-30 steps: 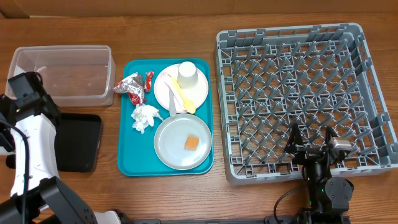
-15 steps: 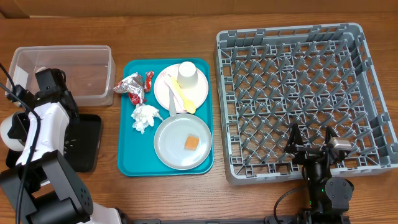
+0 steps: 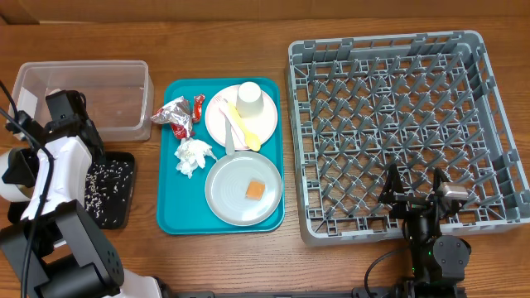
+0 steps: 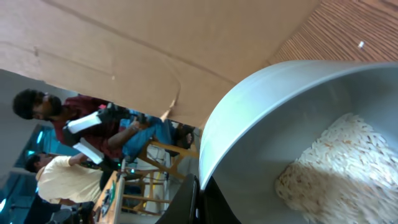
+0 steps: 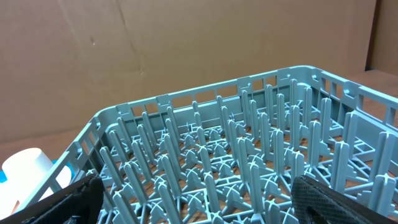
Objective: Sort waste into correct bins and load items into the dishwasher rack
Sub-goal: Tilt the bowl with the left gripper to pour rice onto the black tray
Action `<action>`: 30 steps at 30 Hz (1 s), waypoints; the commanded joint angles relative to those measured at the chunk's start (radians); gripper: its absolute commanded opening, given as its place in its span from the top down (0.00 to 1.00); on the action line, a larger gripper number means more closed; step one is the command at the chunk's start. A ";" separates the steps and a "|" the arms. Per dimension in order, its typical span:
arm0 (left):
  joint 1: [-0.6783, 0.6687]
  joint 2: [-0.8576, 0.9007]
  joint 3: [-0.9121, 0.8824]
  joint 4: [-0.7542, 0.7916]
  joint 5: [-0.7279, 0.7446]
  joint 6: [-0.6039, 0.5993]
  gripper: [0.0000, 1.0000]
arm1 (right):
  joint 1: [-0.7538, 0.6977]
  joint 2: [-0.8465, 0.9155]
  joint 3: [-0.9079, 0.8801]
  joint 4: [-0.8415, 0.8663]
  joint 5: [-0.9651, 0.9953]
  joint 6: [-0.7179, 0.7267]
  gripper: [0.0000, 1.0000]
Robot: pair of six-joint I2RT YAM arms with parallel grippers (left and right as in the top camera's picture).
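Rice grains [image 3: 106, 184] lie scattered in the black tray [image 3: 131, 194] close by my left gripper [image 4: 200, 190], which is clamped on the small bowl's [image 4: 280, 112] rim, with more grains heaped inside. My right gripper [image 3: 414, 184] stands wide, with the dishwasher rack [image 3: 397, 99] directly ahead of it.

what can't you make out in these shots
Overhead: the left arm covers the black tray's left part; the bowl cannot be picked out.
Left wrist: the right and bottom edges cut off the bowl; nothing below it shows.
Right wrist: the rack and left edge hide the teal tray's things, except part of the cup.
Overhead: cup and spoon cover the white plate's middle.
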State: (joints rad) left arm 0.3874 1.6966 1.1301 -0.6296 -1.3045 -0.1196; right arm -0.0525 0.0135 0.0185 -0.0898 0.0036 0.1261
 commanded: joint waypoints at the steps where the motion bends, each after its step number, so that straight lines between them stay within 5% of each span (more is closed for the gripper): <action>1: -0.011 0.002 -0.004 0.015 -0.090 0.012 0.96 | -0.005 -0.011 -0.011 0.007 -0.006 -0.007 0.00; 11: -0.047 0.009 -0.004 0.101 -0.111 0.135 0.96 | -0.005 -0.011 -0.011 0.007 -0.006 -0.007 0.00; 25: -0.053 0.011 -0.014 0.054 -0.063 0.072 0.96 | -0.005 -0.011 -0.011 0.007 -0.006 -0.007 0.00; 30: -0.053 0.011 -0.016 0.123 -0.078 0.150 0.96 | -0.005 -0.011 -0.011 0.007 -0.006 -0.007 0.00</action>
State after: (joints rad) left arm 0.3416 1.6989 1.1179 -0.5301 -1.3659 0.0040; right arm -0.0525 0.0135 0.0185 -0.0906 0.0032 0.1261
